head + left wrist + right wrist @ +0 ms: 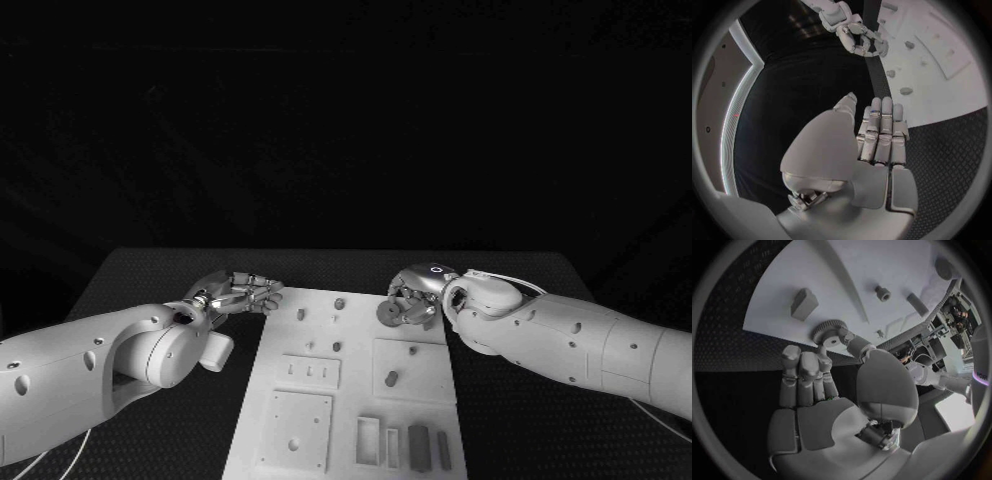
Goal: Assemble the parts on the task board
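Head view looks down on a black table (159,270) with a long white board (353,400) lying in the middle. Two white arms reach in from the sides toward the board's far end. The right hand (411,300) sits at the board's far right edge and pinches a small round gear (391,313) between thumb and fingertip; in the right wrist view the gear (826,332) shows a toothed rim and a pale hub, held just over the board's edge while the other fingers (801,375) lie together, curled slightly. The left hand (238,293) hovers at the far left edge, just beside the board; in the left wrist view its fingers (882,130) lie straight and side by side, holding nothing. Small grey parts stand on the board: a peg (340,303) near the far end and an upright block (392,379) on a raised square plate in the middle. Long slots (369,440) lie at the near end.
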{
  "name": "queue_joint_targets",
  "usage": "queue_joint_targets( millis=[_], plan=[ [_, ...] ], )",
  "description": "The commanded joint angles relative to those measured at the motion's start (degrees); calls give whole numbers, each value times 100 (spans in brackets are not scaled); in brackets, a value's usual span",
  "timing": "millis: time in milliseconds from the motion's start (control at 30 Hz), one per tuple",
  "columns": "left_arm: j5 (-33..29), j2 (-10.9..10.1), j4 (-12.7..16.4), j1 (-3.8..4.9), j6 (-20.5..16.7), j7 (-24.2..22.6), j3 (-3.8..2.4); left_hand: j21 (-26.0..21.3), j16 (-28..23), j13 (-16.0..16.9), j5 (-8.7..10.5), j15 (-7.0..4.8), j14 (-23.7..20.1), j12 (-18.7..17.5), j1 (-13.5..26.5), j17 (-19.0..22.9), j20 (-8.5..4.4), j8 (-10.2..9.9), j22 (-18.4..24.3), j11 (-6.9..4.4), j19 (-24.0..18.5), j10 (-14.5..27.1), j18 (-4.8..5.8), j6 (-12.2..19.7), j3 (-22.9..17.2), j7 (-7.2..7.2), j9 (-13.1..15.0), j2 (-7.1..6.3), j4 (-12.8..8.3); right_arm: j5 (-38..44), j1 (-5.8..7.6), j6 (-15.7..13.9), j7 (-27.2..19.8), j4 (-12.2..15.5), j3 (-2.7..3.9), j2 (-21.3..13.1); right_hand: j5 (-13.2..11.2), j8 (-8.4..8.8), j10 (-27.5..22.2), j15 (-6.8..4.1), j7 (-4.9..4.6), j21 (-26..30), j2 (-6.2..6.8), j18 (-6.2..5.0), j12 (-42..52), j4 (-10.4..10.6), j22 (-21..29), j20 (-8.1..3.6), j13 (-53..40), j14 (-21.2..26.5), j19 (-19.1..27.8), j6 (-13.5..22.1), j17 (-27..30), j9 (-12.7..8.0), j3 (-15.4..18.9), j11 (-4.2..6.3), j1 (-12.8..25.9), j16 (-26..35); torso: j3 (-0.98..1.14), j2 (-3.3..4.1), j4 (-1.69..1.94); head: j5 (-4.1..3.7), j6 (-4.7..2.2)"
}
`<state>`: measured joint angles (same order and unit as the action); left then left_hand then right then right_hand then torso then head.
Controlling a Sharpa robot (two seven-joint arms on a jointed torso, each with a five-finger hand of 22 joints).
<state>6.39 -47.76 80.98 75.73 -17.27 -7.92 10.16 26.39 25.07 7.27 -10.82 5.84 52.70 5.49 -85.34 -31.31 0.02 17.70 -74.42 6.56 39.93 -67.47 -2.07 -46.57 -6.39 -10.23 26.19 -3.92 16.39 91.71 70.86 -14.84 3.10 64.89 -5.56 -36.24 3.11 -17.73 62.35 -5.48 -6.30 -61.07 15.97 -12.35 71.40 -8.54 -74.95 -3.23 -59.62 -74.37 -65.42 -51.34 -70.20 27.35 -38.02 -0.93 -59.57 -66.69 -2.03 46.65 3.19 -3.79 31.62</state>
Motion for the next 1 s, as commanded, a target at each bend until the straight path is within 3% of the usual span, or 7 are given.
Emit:
queue_joint_targets(
  millis=[33,233,333,567,833,1000],
  plan=[
    [23,5,18,4,76,-31,-4,23,-22,-1,19,23,-3,-29,-10,-10,33,-24,7,9,-10,-13,-102,-6,3,-33,-6,-18,14,101,-56,192,41,3,-35,24,24,-19,-23,37,-118,-33,-10,-265,26,-5,-81,-29,9,14,1,-107,10,4,46,-13,79,-9,-1,-2,2,-1,2],
    [23,4,17,4,76,-30,-4,23,-23,-1,20,23,-2,-31,-10,-12,33,-25,7,9,-10,-13,-102,-7,3,-33,-6,-17,15,142,-79,204,58,-31,-35,48,16,-37,-14,21,-98,-32,-47,-265,37,-14,-76,-36,18,8,-6,-157,16,18,25,6,40,-15,2,1,-1,2,5],
    [23,4,17,4,75,-29,-4,24,-24,0,20,23,-2,-32,-10,-13,33,-25,7,9,-10,-14,-102,-7,2,-33,-6,-17,14,234,-106,157,84,-34,-35,60,-32,-57,1,-11,-67,-26,-75,-265,48,-36,-63,-63,39,6,-22,-216,26,42,-195,38,-190,-23,2,0,0,6,5],
    [23,4,18,4,74,-25,-4,25,-26,0,20,23,-1,-33,-13,-15,33,-26,8,9,-10,-16,-103,-7,1,-33,-6,-16,13,304,-140,170,140,-56,-35,104,-33,-112,51,-32,-37,-49,-55,-265,72,23,-66,-70,62,-36,-51,-325,5,92,-302,64,-238,-76,0,0,-2,11,9],
    [23,-6,29,4,72,-20,-4,25,-28,1,19,23,0,-35,-18,-17,32,-26,8,8,-10,-18,-103,-8,0,-33,-5,-15,11,299,-158,400,120,-73,-36,104,-20,-171,95,-72,14,-53,-179,-265,67,148,-66,-52,105,-54,-47,-504,28,134,-600,113,-297,-83,0,-1,-3,4,24],
    [23,-16,39,4,78,-23,-4,26,-29,1,18,23,1,-35,-19,-18,32,-26,8,8,-10,-19,-104,-9,-1,-33,-5,-15,11,363,-160,259,88,-64,-40,116,45,-177,105,-89,35,-60,-218,-265,69,157,-71,-39,120,-60,-42,-580,35,140,-769,131,-335,-92,0,0,-11,3,25]
  ],
)
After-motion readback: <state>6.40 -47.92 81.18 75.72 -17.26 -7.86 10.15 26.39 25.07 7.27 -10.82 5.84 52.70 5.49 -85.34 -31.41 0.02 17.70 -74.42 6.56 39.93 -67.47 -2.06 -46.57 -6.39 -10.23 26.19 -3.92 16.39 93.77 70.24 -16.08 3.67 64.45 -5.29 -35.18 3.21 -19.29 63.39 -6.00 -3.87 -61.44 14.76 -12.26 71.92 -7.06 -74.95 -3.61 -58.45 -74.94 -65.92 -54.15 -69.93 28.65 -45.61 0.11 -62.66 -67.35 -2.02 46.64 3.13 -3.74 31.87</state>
